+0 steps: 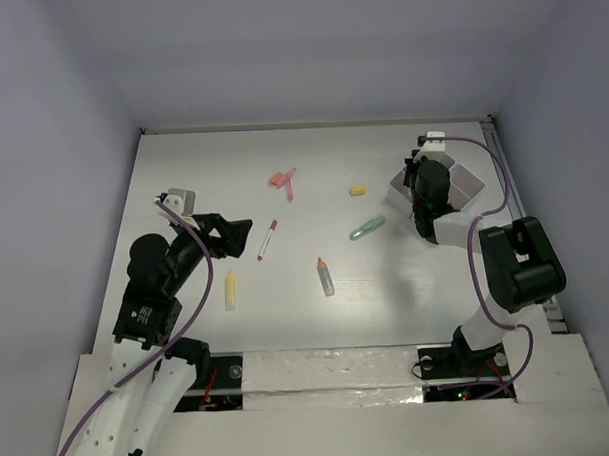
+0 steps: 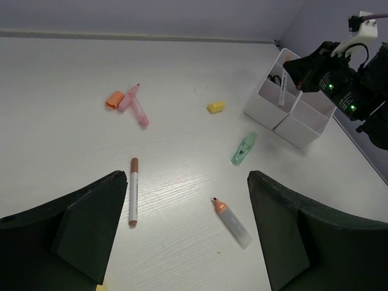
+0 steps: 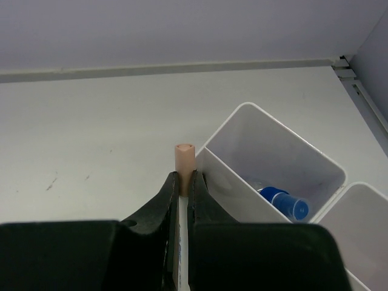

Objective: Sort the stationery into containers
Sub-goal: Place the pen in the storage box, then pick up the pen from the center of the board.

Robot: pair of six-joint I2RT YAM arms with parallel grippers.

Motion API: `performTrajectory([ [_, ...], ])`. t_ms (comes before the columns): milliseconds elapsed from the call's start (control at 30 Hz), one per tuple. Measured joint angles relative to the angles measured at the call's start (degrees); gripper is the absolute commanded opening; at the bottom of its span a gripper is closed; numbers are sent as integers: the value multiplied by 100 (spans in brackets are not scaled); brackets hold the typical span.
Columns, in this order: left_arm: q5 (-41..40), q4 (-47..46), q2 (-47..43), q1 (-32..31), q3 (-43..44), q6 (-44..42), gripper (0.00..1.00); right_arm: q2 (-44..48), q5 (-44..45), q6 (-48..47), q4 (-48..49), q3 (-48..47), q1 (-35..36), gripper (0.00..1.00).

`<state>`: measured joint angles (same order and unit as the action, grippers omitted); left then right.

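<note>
My right gripper (image 3: 183, 182) is shut on a thin white pen with a tan cap (image 3: 184, 159), held upright at the near wall of the white organiser tray (image 3: 225, 182). A blue-capped bottle (image 3: 284, 203) lies in one compartment. In the top view the right gripper (image 1: 420, 187) is over the tray (image 1: 465, 185). My left gripper (image 1: 232, 236) is open and empty above the table. Loose on the table are a brown-capped pen (image 2: 133, 191), an orange-capped grey tube (image 2: 232, 222), a green clip (image 2: 244, 149), a yellow bit (image 2: 216, 107), a pink marker (image 2: 137, 108), an orange bit (image 2: 114, 99) and a yellow tube (image 1: 230, 289).
The tray stands at the back right, near the table's right edge rail (image 1: 503, 171). White walls enclose the table on the left, back and right. The loose items are spread across the middle of the table between the two arms.
</note>
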<state>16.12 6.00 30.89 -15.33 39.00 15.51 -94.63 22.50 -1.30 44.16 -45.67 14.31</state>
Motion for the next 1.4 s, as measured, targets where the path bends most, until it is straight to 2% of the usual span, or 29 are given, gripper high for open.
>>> performTrajectory([
  [300, 0, -13, -61, 0, 0, 0, 78, 0, -57, -2, 85, 50, 0, 3],
  [467, -2, -13, -66, 0, 0, 0, 78, 0, -87, 4, 83, 50, 0, 16],
  [733, -2, -13, -66, 0, 0, 0, 78, 4, -164, -2, 87, 72, 0, 29],
  [767, -2, -13, -66, 0, 0, 0, 78, 4, -181, -2, 87, 76, 0, 33],
  [833, -2, -13, -68, 0, 0, 0, 78, 7, -199, -2, 87, 79, 4, 33],
  [1100, -2, -13, -68, 0, 0, 0, 78, 76, -293, 9, 72, 90, 46, 33],
  [1200, -2, -13, -66, 0, 0, 0, 78, 282, -428, 90, -122, 76, 170, 29],
  [1233, -2, -15, -66, 0, 0, 0, 78, 350, -487, 151, -304, 17, 245, 27],
  [1300, -4, -15, -66, 0, 0, 0, 78, 404, -671, 302, -708, -267, 479, 16],
  [1333, -4, -15, -68, 0, 0, 0, 78, 396, -787, 400, -986, -479, 629, 16],
  [1367, -15, -15, -72, 0, 0, 0, 78, 358, -918, 531, -1266, -730, 817, 10],
  [1400, -28, -13, -81, 0, 0, 0, 78, 315, -1043, 621, -1482, -953, 1003, 9],
])
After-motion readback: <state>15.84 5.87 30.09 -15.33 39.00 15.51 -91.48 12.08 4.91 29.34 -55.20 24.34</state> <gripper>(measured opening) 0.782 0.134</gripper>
